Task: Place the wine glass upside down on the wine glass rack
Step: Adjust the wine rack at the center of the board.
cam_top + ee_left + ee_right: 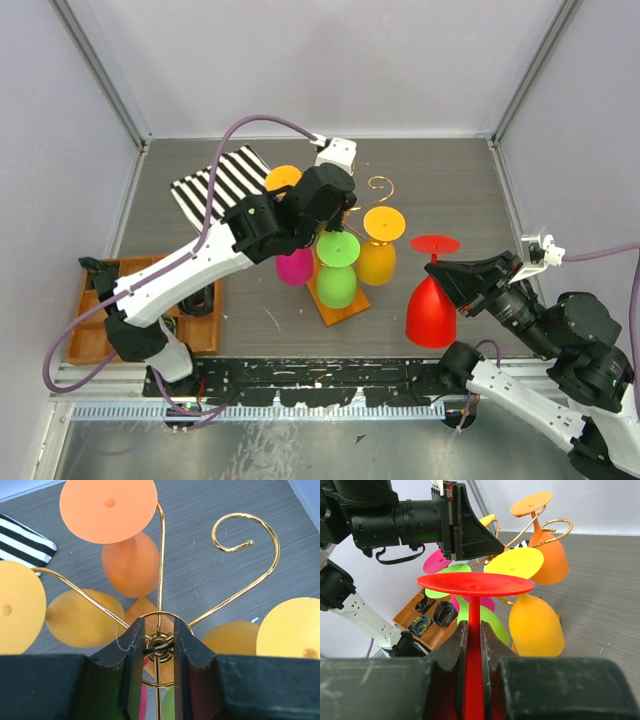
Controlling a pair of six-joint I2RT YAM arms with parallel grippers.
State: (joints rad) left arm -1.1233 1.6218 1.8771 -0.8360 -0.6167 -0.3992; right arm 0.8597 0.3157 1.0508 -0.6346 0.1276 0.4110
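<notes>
Two arms in play. Left arm stretches on a long diagonal from its base at the near-left corner up to the middle of the table, wrist bent down over the crown of the wine glass rack. Left gripper sits right on top of it: jaws drawn in narrow, one finger either side of the little hub where the gold wires meet. Tight gap, but whether the pads actually press on that hub, I can't tell from here. Coloured glasses hang all round: an orange glass ahead, yellow glasses left and right.

Over to the right arm: folded low at the near-right, forearm pointing left toward the rack. Right gripper is clamped almost closed on the stem of the red wine glass, both fingers hard against it. Glass is upside down and upright, foot on top, bowl underneath. It's to the right of the rack, near it but clear of the hanging glasses, and not on any of the rack's curled arms. Whether its rim touches the table, can't say.
</notes>
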